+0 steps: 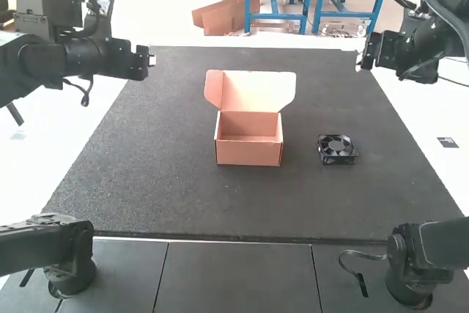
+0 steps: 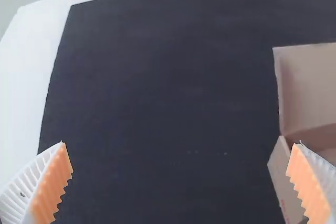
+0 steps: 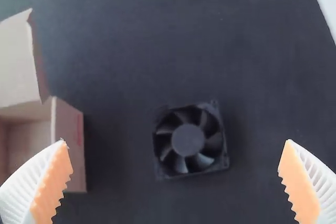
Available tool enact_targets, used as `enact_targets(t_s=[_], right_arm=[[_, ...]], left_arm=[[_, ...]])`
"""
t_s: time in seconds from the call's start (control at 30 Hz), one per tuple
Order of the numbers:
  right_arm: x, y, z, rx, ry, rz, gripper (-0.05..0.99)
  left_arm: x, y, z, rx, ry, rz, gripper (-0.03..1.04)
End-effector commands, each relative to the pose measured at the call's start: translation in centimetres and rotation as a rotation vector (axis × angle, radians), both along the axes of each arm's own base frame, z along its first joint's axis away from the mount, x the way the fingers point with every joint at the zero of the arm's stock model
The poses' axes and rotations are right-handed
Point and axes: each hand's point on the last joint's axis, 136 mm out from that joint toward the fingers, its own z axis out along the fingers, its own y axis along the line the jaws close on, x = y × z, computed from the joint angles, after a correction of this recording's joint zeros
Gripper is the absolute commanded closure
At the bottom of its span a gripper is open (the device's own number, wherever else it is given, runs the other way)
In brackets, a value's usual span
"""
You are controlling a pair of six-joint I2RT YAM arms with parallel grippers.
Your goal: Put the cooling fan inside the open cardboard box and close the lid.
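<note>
A small open cardboard box (image 1: pixel 249 137) stands mid-mat with its lid (image 1: pixel 250 90) tipped back. A black square cooling fan (image 1: pixel 337 149) lies flat on the mat just right of the box. My right gripper (image 3: pixel 170 184) hangs high above the fan (image 3: pixel 191 141), open, with the box corner (image 3: pixel 67 145) to one side. My left gripper (image 2: pixel 178 187) hovers open above bare mat left of the box (image 2: pixel 304 98). In the high view the left gripper (image 1: pixel 149 59) is raised at the mat's far left and the right gripper (image 1: pixel 364 56) at its far right.
A black mat (image 1: pixel 146 159) covers the white table (image 1: pixel 58 126). Bare mat lies on every side of the box and fan. The arm bases (image 1: pixel 51 254) stand at the near edge.
</note>
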Motion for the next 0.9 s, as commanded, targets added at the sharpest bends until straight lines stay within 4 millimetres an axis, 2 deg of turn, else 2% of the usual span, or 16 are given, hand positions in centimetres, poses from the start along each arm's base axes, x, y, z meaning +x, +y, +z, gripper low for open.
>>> enact_targets(t_s=[0.0, 0.17, 0.27, 0.4, 0.57, 0.87], right_arm=[[0.4, -0.2, 0.6, -0.071, 0.005, 0.044, 0.03], [-0.2, -0.7, -2.7, -0.157, 0.159, 0.135, 0.03], [0.2, -1.9, -4.2, -0.205, 0.205, 0.152, 0.03], [0.9, -4.3, -6.7, -0.217, 0.273, 0.129, 0.03], [1.8, -6.0, -9.9, -0.2, 0.367, 0.132, 0.03], [2.7, -5.5, -14.4, -0.145, 0.476, 0.177, 0.03]], left_arm=[[-0.7, -2.4, 1.5, -0.042, -0.023, -0.079, 0.04], [-1.3, -4.9, 2.2, -0.069, -0.029, -0.15, 0.04], [-1.5, -5.7, 2.7, -0.097, -0.02, -0.166, 0.04], [-1.3, -5.4, 2.2, -0.11, 0.01, -0.145, 0.04], [-1.2, -4.9, 1.5, -0.103, 0.037, -0.128, 0.04], [-2.3, -5.7, -0.9, -0.074, 0.135, -0.163, 0.04]])
